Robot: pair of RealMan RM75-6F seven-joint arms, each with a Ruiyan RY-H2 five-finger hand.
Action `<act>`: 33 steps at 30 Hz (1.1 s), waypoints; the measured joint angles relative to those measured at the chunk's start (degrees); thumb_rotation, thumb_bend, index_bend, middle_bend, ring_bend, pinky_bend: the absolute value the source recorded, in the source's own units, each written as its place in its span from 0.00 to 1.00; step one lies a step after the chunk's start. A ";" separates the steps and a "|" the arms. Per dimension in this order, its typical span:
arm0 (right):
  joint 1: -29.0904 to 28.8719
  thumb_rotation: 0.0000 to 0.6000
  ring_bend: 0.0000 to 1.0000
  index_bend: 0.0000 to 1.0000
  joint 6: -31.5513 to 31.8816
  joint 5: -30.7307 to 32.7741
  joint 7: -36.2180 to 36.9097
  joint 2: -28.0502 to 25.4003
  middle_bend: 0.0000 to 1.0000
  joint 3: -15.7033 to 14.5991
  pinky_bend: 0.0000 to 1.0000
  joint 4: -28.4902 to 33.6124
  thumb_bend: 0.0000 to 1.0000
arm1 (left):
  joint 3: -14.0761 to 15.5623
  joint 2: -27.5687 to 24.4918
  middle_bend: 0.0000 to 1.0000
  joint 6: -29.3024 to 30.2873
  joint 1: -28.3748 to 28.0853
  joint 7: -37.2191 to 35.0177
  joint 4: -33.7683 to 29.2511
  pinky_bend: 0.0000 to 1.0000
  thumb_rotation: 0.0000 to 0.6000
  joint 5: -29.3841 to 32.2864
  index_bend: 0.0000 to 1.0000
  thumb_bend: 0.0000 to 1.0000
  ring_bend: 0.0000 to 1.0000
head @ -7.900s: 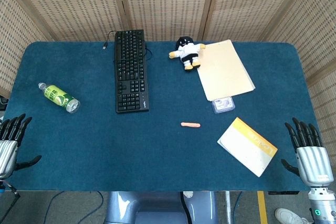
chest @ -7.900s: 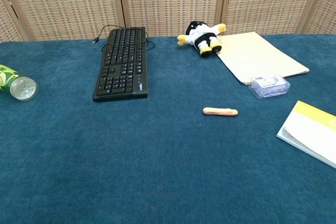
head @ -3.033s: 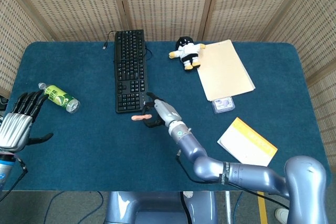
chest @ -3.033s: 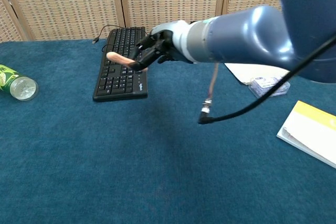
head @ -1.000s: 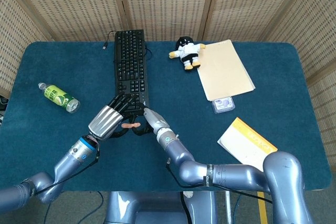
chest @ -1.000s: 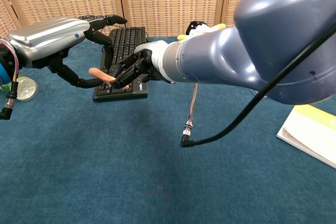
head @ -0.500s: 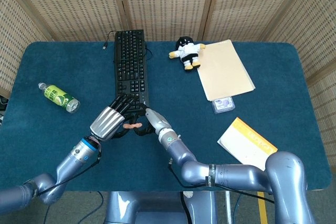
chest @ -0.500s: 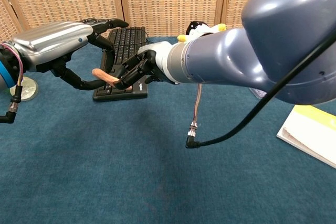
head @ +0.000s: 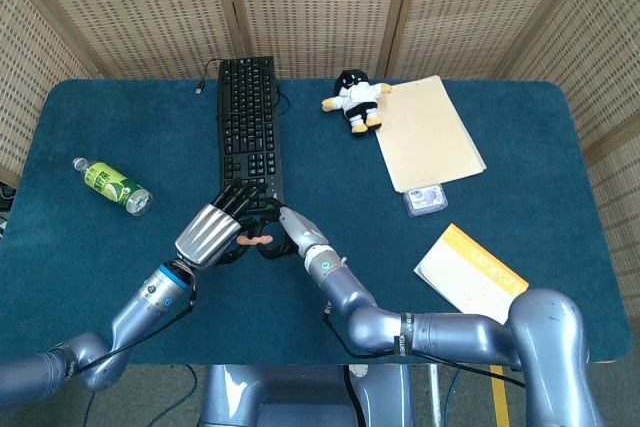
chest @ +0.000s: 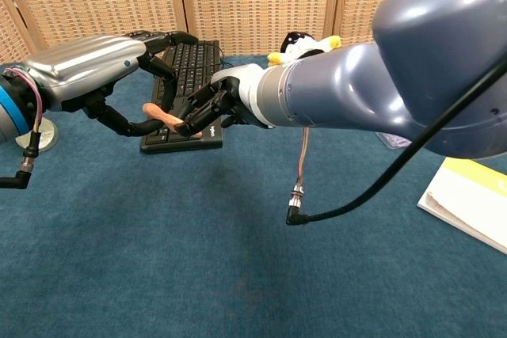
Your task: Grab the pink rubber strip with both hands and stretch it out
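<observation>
While held clear of the worktop [head: 100, 277], just off the near end of the keyboard [head: 248, 132] and toward the near-left quarter, found the pink rubber strip [head: 253, 241] [chest: 162, 114] short and unstretched between the two hands. Saw the right hand [head: 280, 235] [chest: 210, 108] clenched on the strip's right end, dark fingertips wrapped round it. Saw the left hand [head: 210, 232] [chest: 103, 65] at the other end, thumb hooked under the strip and fingers arched over it; could not tell a closed pinch from a mere touch there. Judged the step in hand as securing the left grasp, with the stretch not yet begun.

Would do well to close the left thumb and fingers firmly on the free end before any pull, taking as much of the exposed end as possible, given the little strip left bare between the hands. Ought then to draw the hands apart along the strip's own line, slowly and evenly, wrists level, so as not to peel it out of either pinch. Reckoned rubber likely to slip or snap back if gripped only at the tip. Should keep the pull above the worktop and clear of the keyboard just behind. Noted the bottle [head: 112, 185] near the left edge, the plush toy [head: 352, 99] and folder [head: 428, 132] toward the far edge, the small plastic box [head: 424, 198] and book [head: 470, 277] toward the right, all well apart from the work.
</observation>
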State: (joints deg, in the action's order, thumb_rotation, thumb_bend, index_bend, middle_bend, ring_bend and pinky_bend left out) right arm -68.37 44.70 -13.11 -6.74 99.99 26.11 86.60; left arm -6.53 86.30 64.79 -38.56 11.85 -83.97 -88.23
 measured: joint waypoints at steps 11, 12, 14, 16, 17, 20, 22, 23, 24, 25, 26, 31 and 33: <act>0.62 1.00 0.00 0.72 -0.18 -0.40 0.33 -1.01 0.12 -0.53 0.00 0.19 0.59 | -0.27 0.90 0.00 -0.36 -0.35 -0.83 0.34 0.00 1.00 1.08 0.83 0.44 0.00; 0.73 1.00 0.00 0.72 -0.22 -0.53 0.38 -1.14 0.12 -0.63 0.00 0.17 0.59 | -0.30 0.98 0.00 -0.36 -0.37 -0.74 0.44 0.00 1.00 1.16 0.83 0.44 0.00; 0.89 1.00 0.00 0.73 -0.24 -0.70 0.51 -1.27 0.12 -0.68 0.00 0.12 0.59 | -0.37 1.10 0.00 -0.34 -0.42 -0.59 0.57 0.00 1.00 1.32 0.84 0.44 0.00; 1.09 1.00 0.00 0.73 -0.29 -0.99 0.64 -1.44 0.12 -0.81 0.00 0.05 0.59 | -0.46 1.21 0.00 -0.20 -0.46 -0.38 0.63 0.00 1.00 1.42 0.84 0.44 0.00; 1.20 1.00 0.00 0.73 -0.32 -1.09 0.73 -1.53 0.12 -0.89 0.00 0.02 0.59 | -0.52 1.23 0.00 -0.09 -0.48 -0.37 0.59 0.00 1.00 1.46 0.84 0.44 0.00; 1.76 1.00 0.00 0.74 -0.38 -1.23 1.00 -1.92 0.12 -1.28 0.00 -0.01 0.59 | -0.84 1.01 0.00 0.29 -0.57 -0.14 0.20 0.00 1.00 1.43 0.85 0.45 0.00; 2.11 1.00 0.00 0.75 -0.41 -1.38 1.18 -2.17 0.12 -1.53 0.00 0.03 0.59 | -0.94 0.79 0.00 0.33 -0.63 -0.09 -0.20 0.00 1.00 1.47 0.85 0.45 0.00; 2.25 1.00 0.00 0.75 -0.42 -1.48 1.24 -2.29 0.12 -1.64 0.00 0.06 0.59 | -0.99 0.64 0.00 0.35 -0.66 -0.05 -0.48 0.00 1.00 1.49 0.85 0.45 0.00; 2.44 1.00 0.00 0.75 -0.41 -1.57 1.32 -2.43 0.12 -1.76 0.00 0.09 0.59 | -1.03 0.50 0.00 0.39 -0.69 0.02 -0.71 0.00 1.00 1.48 0.85 0.45 0.00; 2.62 1.00 0.00 0.75 -0.39 -1.63 1.39 -2.56 0.12 -1.87 0.00 0.12 0.59 | -1.08 0.34 0.00 0.50 -0.72 0.13 -0.97 0.00 1.00 1.41 0.85 0.45 0.00; 2.80 1.00 0.00 0.75 -0.38 -1.72 1.45 -2.72 0.12 -1.98 0.00 0.17 0.59 | -1.15 0.11 0.00 0.65 -0.74 0.26 -1.31 0.00 1.00 1.32 0.85 0.45 0.00; 3.57 1.00 0.00 0.76 -0.27 -2.20 1.65 -3.31 0.13 -2.58 0.00 0.35 0.59 | -1.43 -0.82 0.00 1.06 -0.78 0.71 -2.59 0.00 1.00 1.21 0.85 0.45 0.00; 3.96 1.00 0.00 0.76 -0.24 -2.32 1.83 -3.55 0.13 -2.79 0.00 0.42 0.59 | -1.59 -1.28 0.00 1.19 -0.79 0.90 -3.16 0.00 1.00 1.25 0.85 0.45 0.00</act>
State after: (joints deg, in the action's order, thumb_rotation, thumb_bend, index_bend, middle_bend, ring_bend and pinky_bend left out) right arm -64.41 44.46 -15.42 -4.91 96.44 23.32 87.02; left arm -8.13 85.02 65.99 -39.34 12.75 -87.13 -86.98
